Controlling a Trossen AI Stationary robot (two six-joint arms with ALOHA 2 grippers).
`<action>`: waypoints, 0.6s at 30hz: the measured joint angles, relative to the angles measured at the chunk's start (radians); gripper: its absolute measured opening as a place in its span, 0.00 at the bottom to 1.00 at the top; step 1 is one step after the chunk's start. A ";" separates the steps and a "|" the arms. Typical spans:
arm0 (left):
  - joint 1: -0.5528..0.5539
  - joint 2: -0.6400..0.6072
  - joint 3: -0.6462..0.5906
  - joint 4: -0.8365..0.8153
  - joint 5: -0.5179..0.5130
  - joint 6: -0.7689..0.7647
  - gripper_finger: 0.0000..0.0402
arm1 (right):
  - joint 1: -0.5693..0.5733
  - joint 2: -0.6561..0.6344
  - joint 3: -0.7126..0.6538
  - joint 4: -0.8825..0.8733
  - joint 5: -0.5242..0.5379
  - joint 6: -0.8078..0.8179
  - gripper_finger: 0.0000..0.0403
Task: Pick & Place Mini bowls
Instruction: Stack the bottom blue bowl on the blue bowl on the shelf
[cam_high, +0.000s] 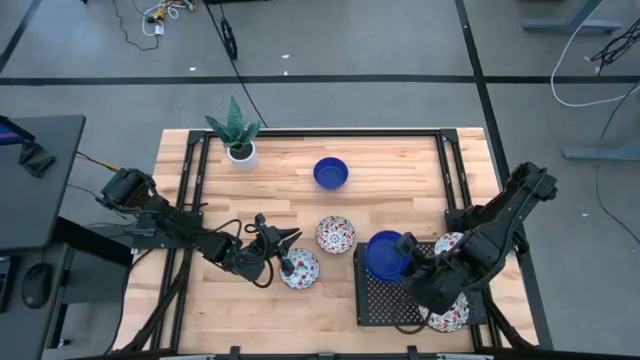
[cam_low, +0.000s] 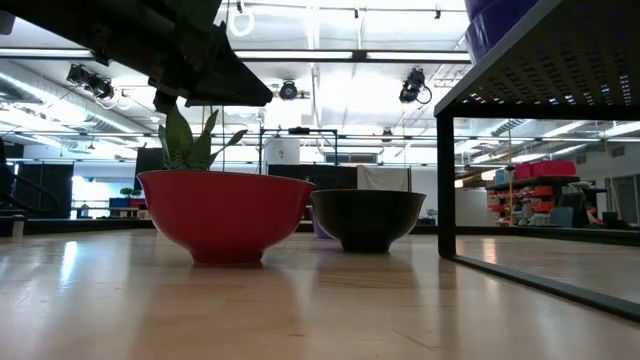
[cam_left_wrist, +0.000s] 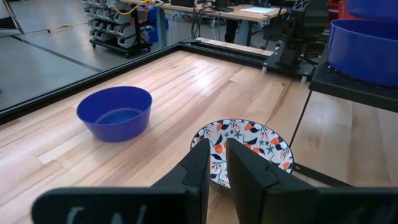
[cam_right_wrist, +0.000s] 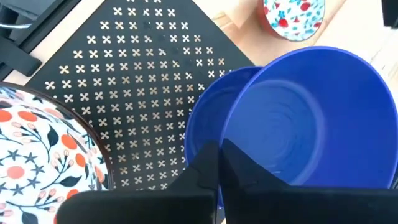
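Scene: You are looking down on a wooden table (cam_high: 400, 165) with a black perforated rack (cam_high: 385, 295) at its right front.
Done so far: On the rack you have two floral bowls, one at the back right (cam_high: 450, 243) and one at the front right (cam_high: 447, 315), plus a blue bowl resting there (cam_right_wrist: 214, 127).
In hand, right: Your right gripper (cam_high: 412, 263) has its jaws pressed tight on the rim of a second blue bowl (cam_high: 385, 255), held over the resting one.
In hand, left: Your left gripper (cam_high: 282, 262) is empty above a floral bowl (cam_high: 300, 268), with jaws nearly together; the bowl is resting on the table.
Left to do: Judging by position, three bowls are not yet on the rack: the one below your left gripper, a floral bowl at mid-table (cam_high: 335, 235), and a blue bowl farther back (cam_high: 330, 172).
Count, blue bowls: three visible.
Count, floral bowls: four visible.
Other: One potted plant (cam_high: 238, 135) stands at the back left.
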 joint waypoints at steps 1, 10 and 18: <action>0.000 0.000 0.000 0.000 0.000 0.000 0.14 | 0.000 0.000 -0.005 0.001 0.000 0.010 0.00; 0.000 0.000 0.000 0.000 0.000 0.000 0.14 | -0.012 0.000 -0.045 0.041 -0.020 0.055 0.01; 0.000 0.000 0.000 0.000 0.000 -0.001 0.14 | -0.033 0.000 -0.045 0.068 -0.070 0.081 0.01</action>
